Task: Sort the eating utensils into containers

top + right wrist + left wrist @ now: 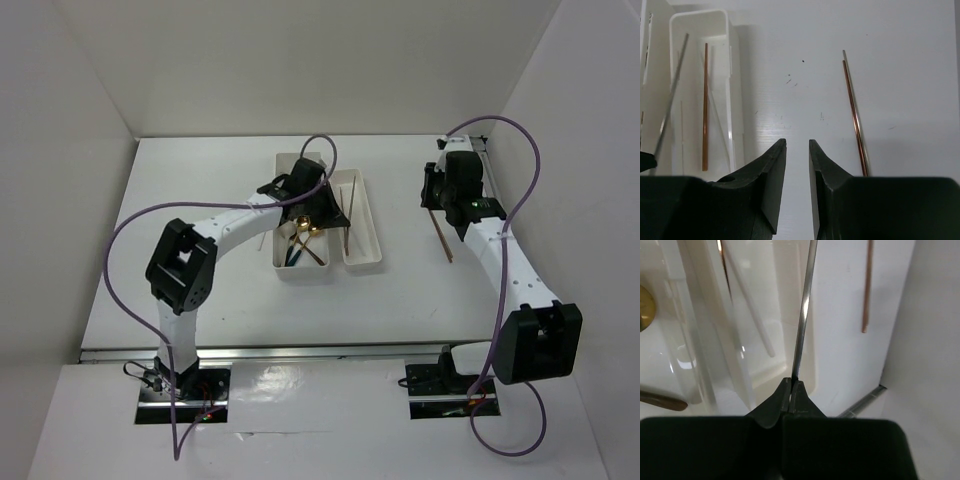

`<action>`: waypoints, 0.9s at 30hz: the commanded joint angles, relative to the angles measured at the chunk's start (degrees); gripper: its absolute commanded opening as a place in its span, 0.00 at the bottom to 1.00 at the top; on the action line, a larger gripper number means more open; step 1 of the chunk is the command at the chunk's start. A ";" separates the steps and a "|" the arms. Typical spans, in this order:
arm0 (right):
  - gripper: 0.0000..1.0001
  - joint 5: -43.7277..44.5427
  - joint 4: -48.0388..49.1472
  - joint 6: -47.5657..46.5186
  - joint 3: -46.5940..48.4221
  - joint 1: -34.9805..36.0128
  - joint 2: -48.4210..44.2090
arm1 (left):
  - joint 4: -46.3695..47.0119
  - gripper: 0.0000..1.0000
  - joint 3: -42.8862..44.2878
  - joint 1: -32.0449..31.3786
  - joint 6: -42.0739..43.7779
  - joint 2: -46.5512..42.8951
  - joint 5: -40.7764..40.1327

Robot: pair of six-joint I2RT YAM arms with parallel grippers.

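On the right side of the table, about midway out: a loose copper chopstick (855, 117) lies on the bare surface. A silver stick (844, 53) lies tight against it, and only its far tip shows clear. Their long axis runs near-to-far, with the near end skewed a little to the right.

The right gripper (797, 150) hangs over the table just left of the pair. Its fingers are partly spread with nothing between them. The gap runs along the sticks' length, so the fingers would close on their sides.

Judgement: the right arm is much the nearer. The pickup calls for a shift to the right and then a drop, with little turning of the wrist.

Centre, about as far out:
- **Wide tray** (280, 272): the near compartment holds a small heap of gold, dark and brown-handled pieces (300, 250). The far compartment is mostly hidden under the left arm.
- **Narrow tray** (729, 60): it sits just beside the wide tray, on its right. Inside, a copper stick (705, 105) lies lengthwise and a white chopstick (755, 322) lies aslant.

Over the narrow tray, the left gripper (791, 382) is pinched tight on one end of a silver chopstick (805, 315). The shaft reaches out roughly in line with the tray and has not yet been let go.
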 commanded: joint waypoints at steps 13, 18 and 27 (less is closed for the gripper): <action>0.30 0.97 1.31 -0.43 -0.76 -0.40 -3.37 | 1.65 0.00 3.90 -0.19 2.18 7.08 -5.03; 0.29 0.97 1.31 -0.43 -1.30 -0.40 -3.89 | 2.88 0.00 7.42 -0.19 1.04 9.63 -3.10; 0.36 -0.17 0.78 -2.01 -1.30 -0.40 -3.37 | 5.07 0.59 8.56 -0.19 1.56 9.63 -0.11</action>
